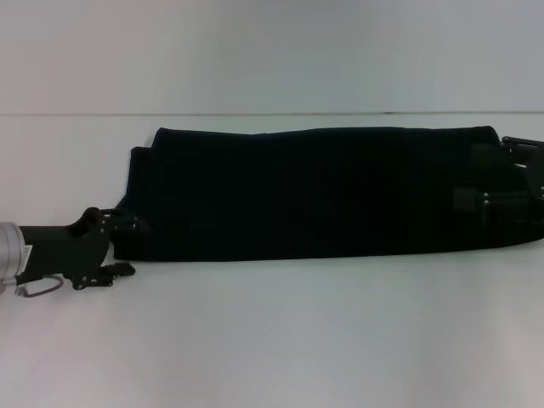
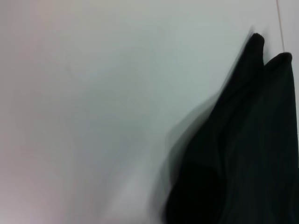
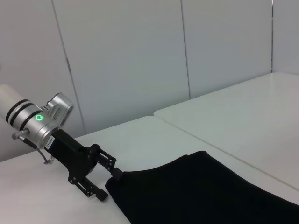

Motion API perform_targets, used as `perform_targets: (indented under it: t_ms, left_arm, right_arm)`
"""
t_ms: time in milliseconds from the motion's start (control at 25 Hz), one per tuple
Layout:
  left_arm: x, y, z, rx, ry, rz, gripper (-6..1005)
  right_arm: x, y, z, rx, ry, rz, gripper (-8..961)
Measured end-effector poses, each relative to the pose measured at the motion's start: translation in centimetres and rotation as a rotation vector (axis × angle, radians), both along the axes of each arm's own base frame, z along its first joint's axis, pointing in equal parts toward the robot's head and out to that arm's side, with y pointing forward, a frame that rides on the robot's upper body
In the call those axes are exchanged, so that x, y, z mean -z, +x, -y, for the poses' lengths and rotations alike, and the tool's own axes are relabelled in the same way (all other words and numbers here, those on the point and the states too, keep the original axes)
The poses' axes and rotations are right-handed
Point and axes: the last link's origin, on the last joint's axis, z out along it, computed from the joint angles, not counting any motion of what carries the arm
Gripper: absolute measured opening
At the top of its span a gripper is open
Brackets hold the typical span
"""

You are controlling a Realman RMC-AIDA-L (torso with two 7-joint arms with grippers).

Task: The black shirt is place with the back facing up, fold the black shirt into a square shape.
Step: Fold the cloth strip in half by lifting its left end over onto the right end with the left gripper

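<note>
From the head view, we see the black shirt (image 1: pixel 314 191) lying as a long folded band across the table (image 1: pixel 272 340); our left hand (image 1: pixel 119 246) sits at its left end, our right hand (image 1: pixel 518 183) hovers well above its right end. Lifting both ends evenly should keep the fold square.

The left wrist view shows only cloth edges.

The right wrist view shows the left hand's fingers (image 3: pixel 114 172) spread, one touching the shirt corner. The right hand is open.

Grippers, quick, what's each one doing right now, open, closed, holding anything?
Left gripper: open, fingers straddling the black shirt's left end.
Right gripper: over the shirt's right end; open.
</note>
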Motion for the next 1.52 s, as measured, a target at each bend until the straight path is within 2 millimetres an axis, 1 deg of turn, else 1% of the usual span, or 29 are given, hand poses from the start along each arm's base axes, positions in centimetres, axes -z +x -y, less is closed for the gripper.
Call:
perform_targets:
  t_ms: [640,880,1120,1520]
  left_arm:
    - [-0.53,-0.22,-0.64,0.003,0.041,-0.023,736]
    - [-0.45,-0.29,-0.51,0.003,0.043,-0.019,735]
    - [-0.02,0.1,-0.69,0.014,0.05,0.003,735]
    - [0.0,0.04,-0.92,0.035,0.06,-0.021,734]
  right_arm:
    - [-0.13,-0.06,-0.09,-0.003,0.01,-0.005,941]
    - [-0.17,-0.06,-0.11,-0.006,0.014,-0.005,941]
    - [-0.18,-0.09,-0.16,-0.007,0.016,-0.004,941]
    - [-0.18,-0.09,-0.18,-0.008,0.017,-0.003,941]
